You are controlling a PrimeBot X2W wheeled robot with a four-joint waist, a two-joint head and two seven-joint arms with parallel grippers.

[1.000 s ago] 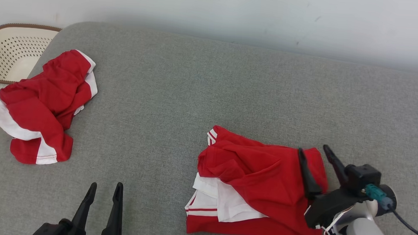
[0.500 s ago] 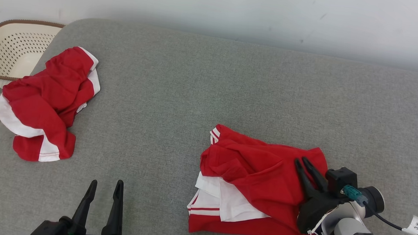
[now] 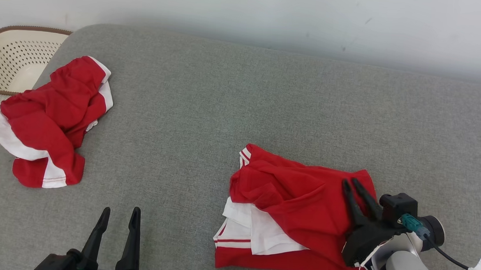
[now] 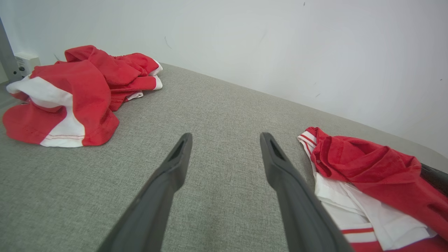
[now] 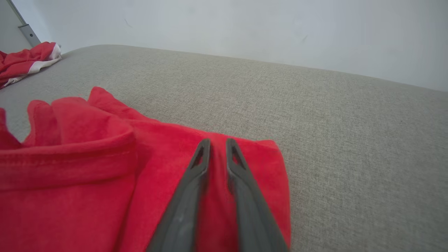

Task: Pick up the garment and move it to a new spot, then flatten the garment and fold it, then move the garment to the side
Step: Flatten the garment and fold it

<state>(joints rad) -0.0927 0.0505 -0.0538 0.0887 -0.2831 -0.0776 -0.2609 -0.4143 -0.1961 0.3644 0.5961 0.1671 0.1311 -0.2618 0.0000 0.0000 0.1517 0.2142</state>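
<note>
The garment lies folded into a rough rectangle on the grey upholstered surface. Red cloth is uppermost, and white panels and a red-and-white striped band show at its left edge. The right gripper reaches in over the garment's right side. Its fingers are drawn nearly together, just opening over the red cloth close to the garment's far right corner. The left gripper sits low over bare grey fabric well to the left of the garment, its fingers spread wide and touching nothing. Farther left of the garment, well apart from it, a smaller red garment with white panels lies crumpled at the surface's edge. Just beyond that stands a cream perforated basket, off the surface. Behind the garment, past a broad stretch of grey, rises a pale wall.
</note>
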